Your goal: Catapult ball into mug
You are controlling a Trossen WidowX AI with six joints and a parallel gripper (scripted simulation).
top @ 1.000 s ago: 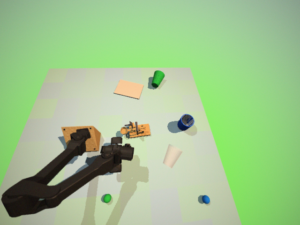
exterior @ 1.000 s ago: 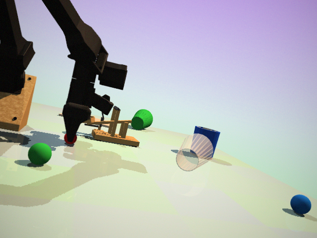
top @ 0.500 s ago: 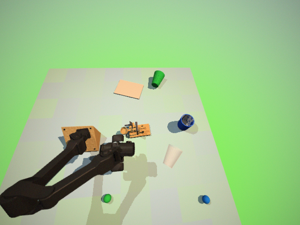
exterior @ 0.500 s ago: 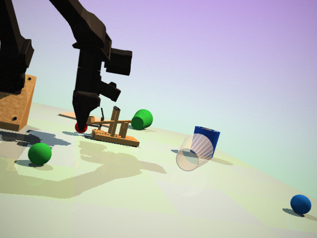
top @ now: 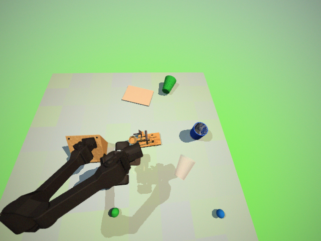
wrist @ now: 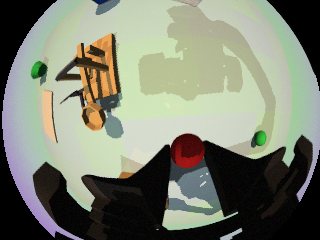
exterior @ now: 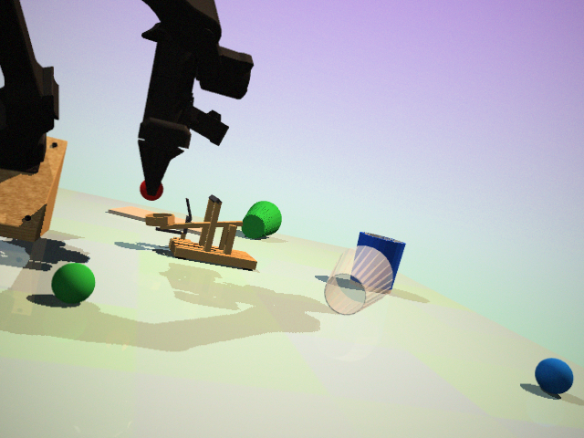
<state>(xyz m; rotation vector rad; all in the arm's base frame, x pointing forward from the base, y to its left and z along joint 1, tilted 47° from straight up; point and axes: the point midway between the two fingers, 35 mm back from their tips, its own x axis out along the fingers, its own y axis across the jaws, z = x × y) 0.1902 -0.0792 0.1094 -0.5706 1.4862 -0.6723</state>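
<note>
My gripper (exterior: 151, 191) (wrist: 186, 147) is shut on a red ball (exterior: 145, 192) (wrist: 187, 156) and holds it above the table; the arm hides the ball in the top view. The wooden catapult (top: 154, 140) (exterior: 214, 259) (wrist: 106, 67) stands on the table, its empty round cup (top: 132, 140) (exterior: 160, 219) (wrist: 93, 117) raised at the end nearer the robot base. In the wrist view the catapult is left of the ball. The blue mug (top: 196, 133) (exterior: 398, 264) stands upright right of the catapult, its mouth up.
A clear cup (top: 184, 167) (exterior: 345, 294) lies on its side near the mug. A green cup (top: 169, 83) (exterior: 268, 217) lies farther back, beside a flat tan board (top: 138, 96) (wrist: 49, 116). A green ball (top: 115, 212) (exterior: 73, 283) (wrist: 260, 138) and a blue ball (top: 220, 213) (exterior: 553, 375) lie at the front.
</note>
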